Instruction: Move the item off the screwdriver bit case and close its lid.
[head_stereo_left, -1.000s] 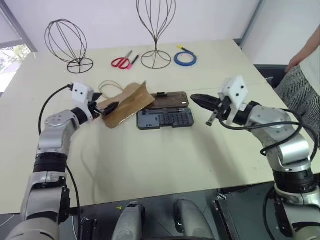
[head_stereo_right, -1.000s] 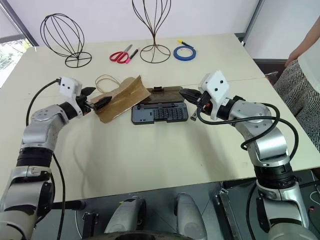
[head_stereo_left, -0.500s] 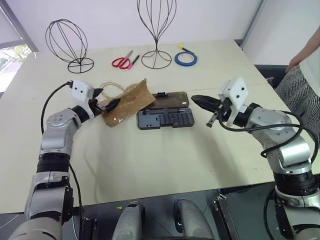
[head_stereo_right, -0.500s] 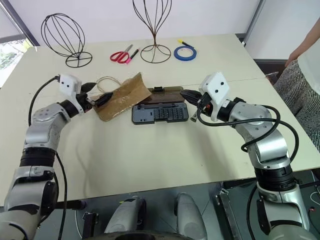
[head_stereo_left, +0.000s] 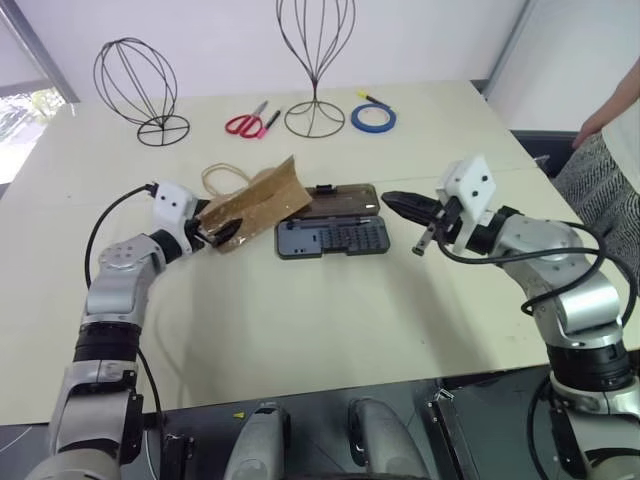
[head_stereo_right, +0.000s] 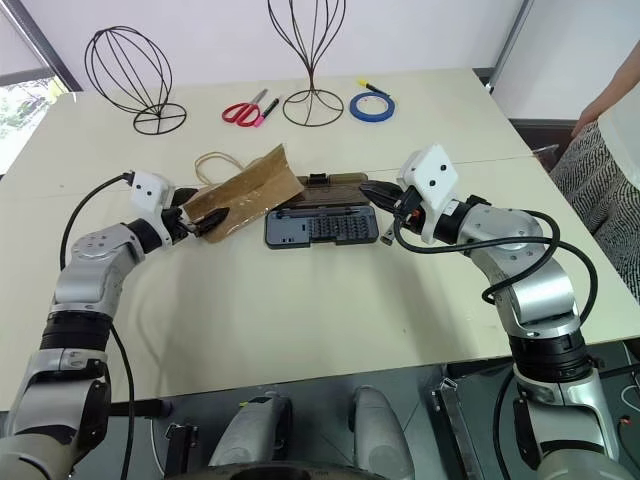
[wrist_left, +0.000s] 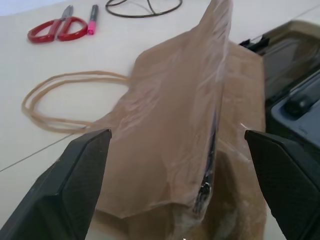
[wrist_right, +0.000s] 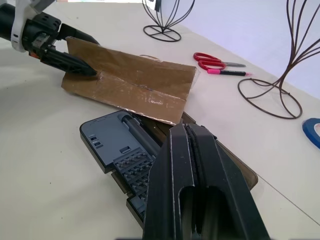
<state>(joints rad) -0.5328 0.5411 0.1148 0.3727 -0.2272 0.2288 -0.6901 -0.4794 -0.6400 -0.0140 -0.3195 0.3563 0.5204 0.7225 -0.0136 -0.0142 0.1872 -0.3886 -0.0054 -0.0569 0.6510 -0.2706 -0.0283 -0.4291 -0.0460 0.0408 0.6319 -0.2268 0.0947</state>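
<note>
A robot's left gripper (head_stereo_right: 203, 222) straddles the near end of a small brown kraft paper bag (head_stereo_right: 245, 190) on a pale table (head_stereo_right: 300, 300), its two black fingers (wrist_left: 85, 170) spread wide on either side of a raised fold and not yet pressing it. The bag lies just left of the open screwdriver bit case (head_stereo_right: 322, 228), and one far corner rests over the edge of the case's smoky lid (head_stereo_right: 335, 185), which is folded back flat on the table behind the bit tray. The bag's thin looped handles (head_stereo_right: 207, 160) trail off on the table beyond it.

The bag looks light and soft: creased paper with a glossy patch, likely to buckle rather than resist, and apt to slip where shiny. The upright crease between the fingers seems the soundest hold, since a pinch there gathers two layers; the handles look too thin and limp to hook reliably. A drag clear of the lid should need little force.

The right gripper (head_stereo_left: 400, 203), its fingers pressed together and empty, hovers beside the case's right end.
</note>
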